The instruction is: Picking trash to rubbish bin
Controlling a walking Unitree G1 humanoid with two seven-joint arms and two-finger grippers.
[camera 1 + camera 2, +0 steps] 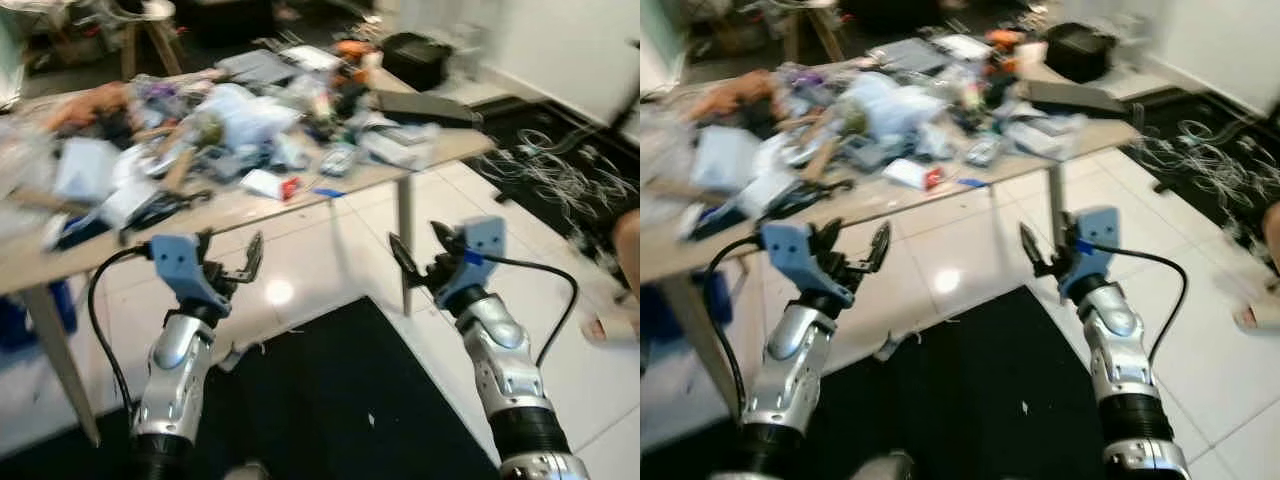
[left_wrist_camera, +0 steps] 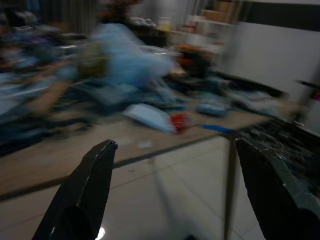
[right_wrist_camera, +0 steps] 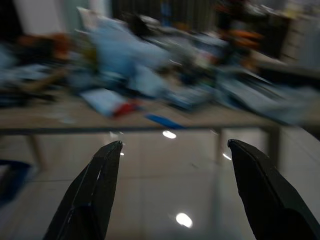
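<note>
both my arms are up in front of me, lower half of the frame: left gripper (image 1: 238,262) with fingers spread, nothing in it; right gripper (image 1: 418,250) likewise spread and empty. frames are motion-blurred, so detail is rough. the trash is the heap on the wooden table (image 1: 250,205) across the upper half of the frame — pale blue plastic bag (image 1: 240,112) bulging near upper centre, a white packet with a red end (image 1: 272,185) near the front edge, a small blue strip (image 1: 328,192) just beside it, a black case (image 1: 415,58) at the upper right end. no rubbish bin that i can make out. black mat (image 1: 330,400) on the white tiles below my arms, grippers well short of the table edge. handling guess: the white packet looks light, flat, probably slick film — pinch it across the short side near the red end, it lies closest to the edge. the bag would be soft and crumply; grab a raised fold, not the bulk, or it'll drag neighbours along.
</note>
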